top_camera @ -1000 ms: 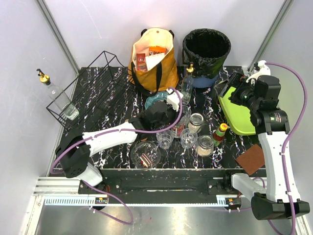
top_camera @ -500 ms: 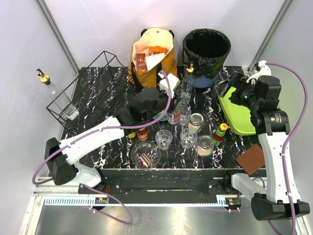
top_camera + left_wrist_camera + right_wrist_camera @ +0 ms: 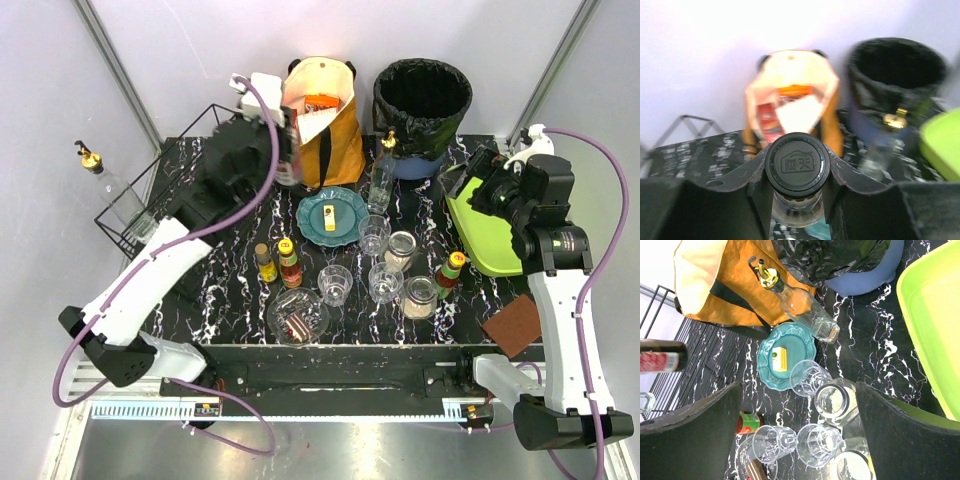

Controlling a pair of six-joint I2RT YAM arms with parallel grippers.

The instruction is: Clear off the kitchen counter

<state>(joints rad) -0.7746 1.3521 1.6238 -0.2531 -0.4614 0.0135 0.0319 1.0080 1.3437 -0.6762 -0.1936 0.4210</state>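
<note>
left hand is clamped on a dark bottle, one finger on each side of the neck right under the black cap. it's holding it up in the air just left of the middle, between the wire rack and the orange tote bag. right hand is spread wide with nothing in it, hanging up by the lime tray.

the table is the black marbled slab under everything, running the whole width of the top view, and it's nowhere near cleared. there's a teal plate, a glass bowl, three tumblers, two jars, small sauce bottles and a clear pourer bottle by the bin.

my take on handling: the slab is hard and stiff, so there's nothing to grab on it, and glass set down hard on it could chip. the held bottle looks like glass, probably heavyish and slick, so gripping the neck under the cap's lip seems sane since it shouldn't slide through. tumblers i'd pinch by the rim wall and jars around the body, gently. they stand close together, so bumping a neighbour is the risk.
</note>
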